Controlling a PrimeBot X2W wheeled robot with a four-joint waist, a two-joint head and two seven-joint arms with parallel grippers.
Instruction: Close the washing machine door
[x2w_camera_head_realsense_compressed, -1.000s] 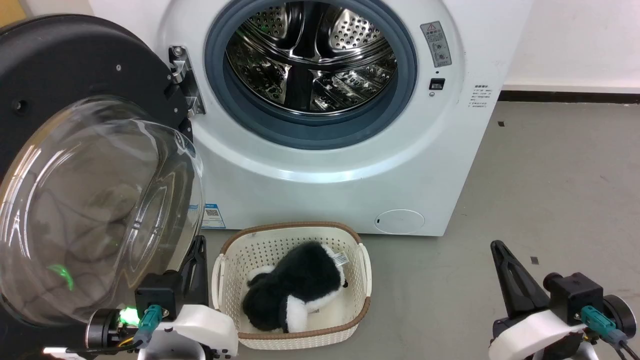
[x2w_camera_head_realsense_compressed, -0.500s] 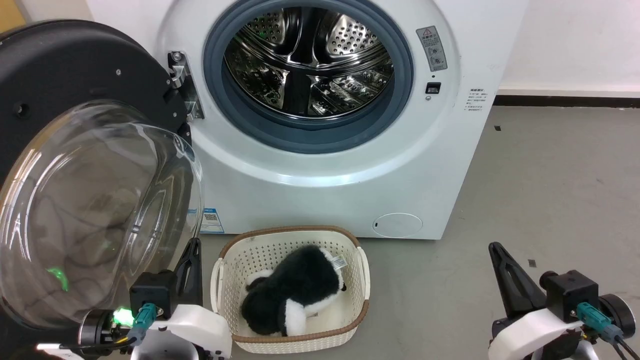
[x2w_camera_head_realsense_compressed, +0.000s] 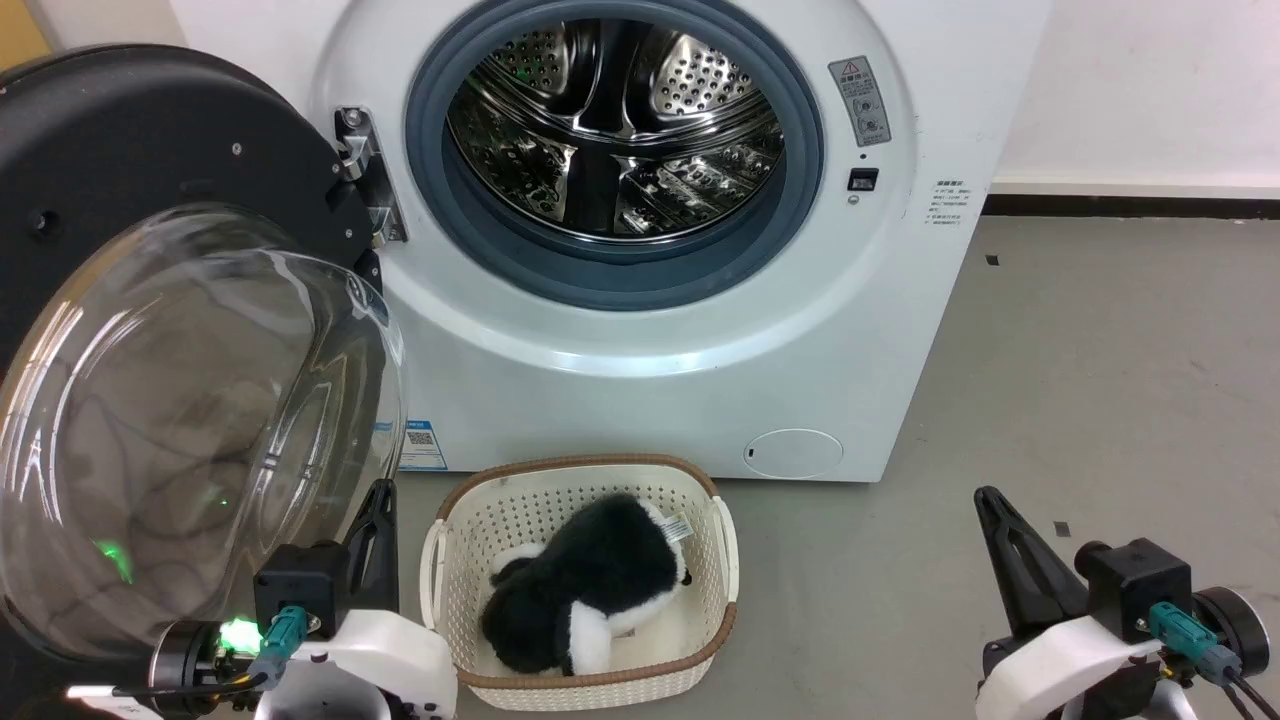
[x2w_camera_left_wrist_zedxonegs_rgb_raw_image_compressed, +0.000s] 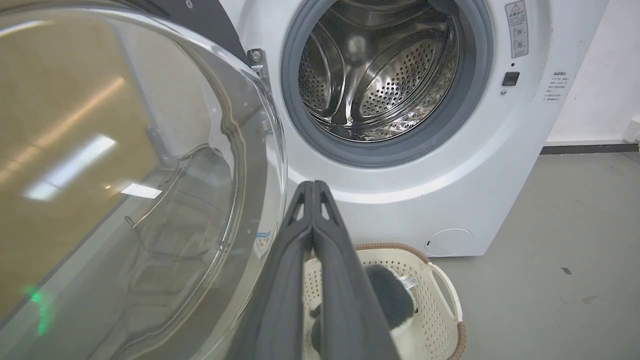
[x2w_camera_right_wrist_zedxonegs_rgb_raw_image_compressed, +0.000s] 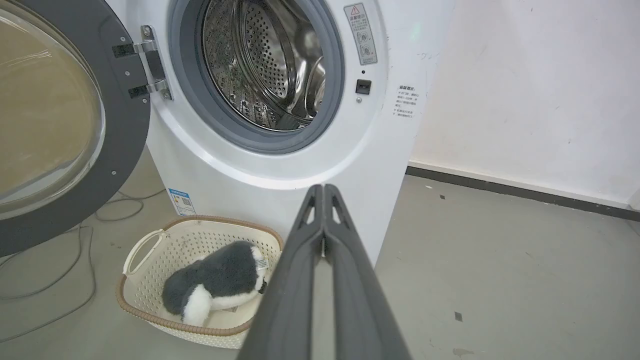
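I've got a cream basket (x2w_camera_head_realsense_compressed: 575, 463) with a brown rim just to the right of my left pincer (x2w_camera_head_realsense_compressed: 380, 495) and well to the left of the right pincer (x2w_camera_head_realsense_compressed: 990, 500), standing on the grey floor (x2w_camera_head_realsense_compressed: 1080, 380). A black-and-white plush toy (x2w_camera_head_realsense_compressed: 590, 590) lies on its side inside it, with a white tag (x2w_camera_head_realsense_compressed: 678, 520) at its far end. Beyond the right pincer, a black skirting (x2w_camera_head_realsense_compressed: 1130, 207) runs under a white wall (x2w_camera_head_realsense_compressed: 1150, 90). In the right wrist view, grey cables (x2w_camera_right_wrist_zedxonegs_rgb_raw_image_compressed: 79, 250) trail on the floor left of the basket.

Bare grey concrete floor (x2w_camera_head_realsense_compressed: 1100, 380), few small dark specks (x2w_camera_head_realsense_compressed: 991, 260). Standing on it: big white front-loading washing machine (x2w_camera_head_realsense_compressed: 640, 370); just in front, cream perforated plastic basket with brown rim (x2w_camera_head_realsense_compressed: 590, 465). Thin grey cables (x2w_camera_right_wrist_zedxonegs_rgb_raw_image_compressed: 65, 280) lying left of basket.
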